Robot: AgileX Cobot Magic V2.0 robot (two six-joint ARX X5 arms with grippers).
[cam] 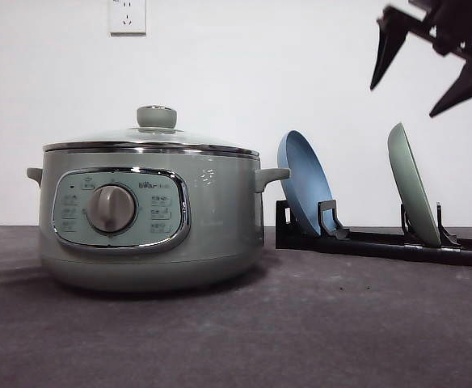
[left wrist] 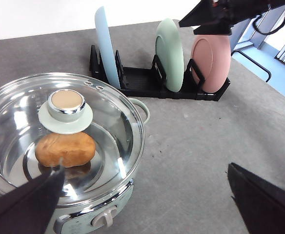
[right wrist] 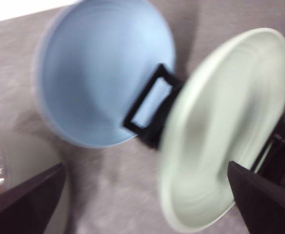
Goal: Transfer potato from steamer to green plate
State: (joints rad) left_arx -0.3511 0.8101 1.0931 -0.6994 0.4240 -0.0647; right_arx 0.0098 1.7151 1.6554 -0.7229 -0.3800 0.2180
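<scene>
A: Where is the right gripper [cam: 438,69]?

B: High at the far right, above the dish rack [left wrist: 147,80], fingers spread wide, holding nothing. The left gripper [left wrist: 142,204] hangs over the steamer [cam: 151,218], also splayed and empty.

A: Progress?

B: Barely begun, I judge. The potato [left wrist: 65,149] sits inside under the glass lid [left wrist: 98,126] (lid on). The green plate [cam: 412,194] stands upright in the rack, beside the blue plate [cam: 305,192].

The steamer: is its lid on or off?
On. The glass lid sits on the steamer, knob up, with the potato visible through it.
</scene>
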